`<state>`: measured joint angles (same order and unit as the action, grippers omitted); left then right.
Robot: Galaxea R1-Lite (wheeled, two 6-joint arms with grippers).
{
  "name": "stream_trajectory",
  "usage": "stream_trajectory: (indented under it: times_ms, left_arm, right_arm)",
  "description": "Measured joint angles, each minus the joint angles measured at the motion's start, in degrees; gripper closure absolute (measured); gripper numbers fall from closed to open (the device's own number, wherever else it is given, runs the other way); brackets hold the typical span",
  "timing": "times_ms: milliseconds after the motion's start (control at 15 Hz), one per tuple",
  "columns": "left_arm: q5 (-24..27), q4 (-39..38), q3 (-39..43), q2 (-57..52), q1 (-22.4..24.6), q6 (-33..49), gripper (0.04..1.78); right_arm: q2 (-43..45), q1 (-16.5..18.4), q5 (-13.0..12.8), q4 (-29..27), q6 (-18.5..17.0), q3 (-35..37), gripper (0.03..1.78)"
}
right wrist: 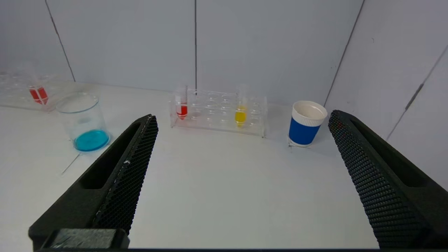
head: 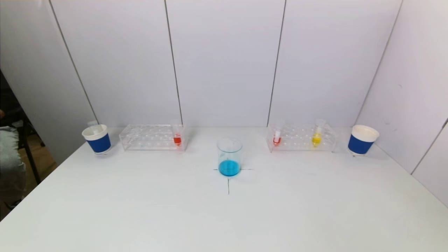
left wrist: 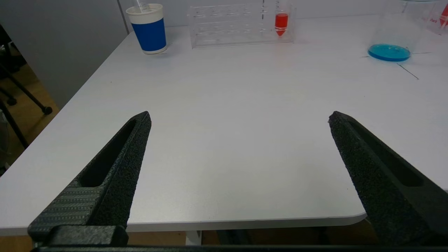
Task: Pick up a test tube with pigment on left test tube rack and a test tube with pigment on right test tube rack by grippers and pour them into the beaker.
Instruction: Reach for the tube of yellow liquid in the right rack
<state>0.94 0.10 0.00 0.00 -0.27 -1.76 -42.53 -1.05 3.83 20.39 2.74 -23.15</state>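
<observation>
Two clear racks stand at the back of the white surface (head: 140, 210), one on each side of one beaker (head: 229, 156). The left test tube rack (head: 147, 137) holds one test tube with red pigment (head: 177, 139), in the end nearest the beaker. The right test tube rack (head: 301, 137) holds two filled tubes: one red tube (head: 277, 138) at the end nearest the beaker, and one yellow tube (head: 316, 137) further to the right. The beaker stands upright on a black cross mark between the racks, closer to the robot, and it has a shallow layer of blue liquid at the bottom.

Two paper cups with blue bands stand at the outer ends: the left cup (head: 97, 139) just beside the left rack, the right cup (head: 362, 140) just beside the right rack.

The head view shows neither arm. The left gripper (left wrist: 239, 119) hovers over the near edge of the surface, its jaws wide apart and holding nothing. The right gripper (right wrist: 243, 117) also has its jaws wide apart and empty, facing the right rack and the right cup from well apart.
</observation>
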Motion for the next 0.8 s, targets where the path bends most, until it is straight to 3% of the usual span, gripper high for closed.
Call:
stream_trajectory:
  times_ms: [400,800]
  left_arm:
    - [0.00,0.00,0.00,0.00,0.00,0.00,0.05]
    - [0.00,0.00,0.00,0.00,0.00,0.02,0.05]
  right_arm:
    - [-30.04,0.43,-0.88,24.20,-0.33,-1.01,0.04]
    - [-57.73,0.76,-3.52,47.82,-0.66,-3.61,0.04]
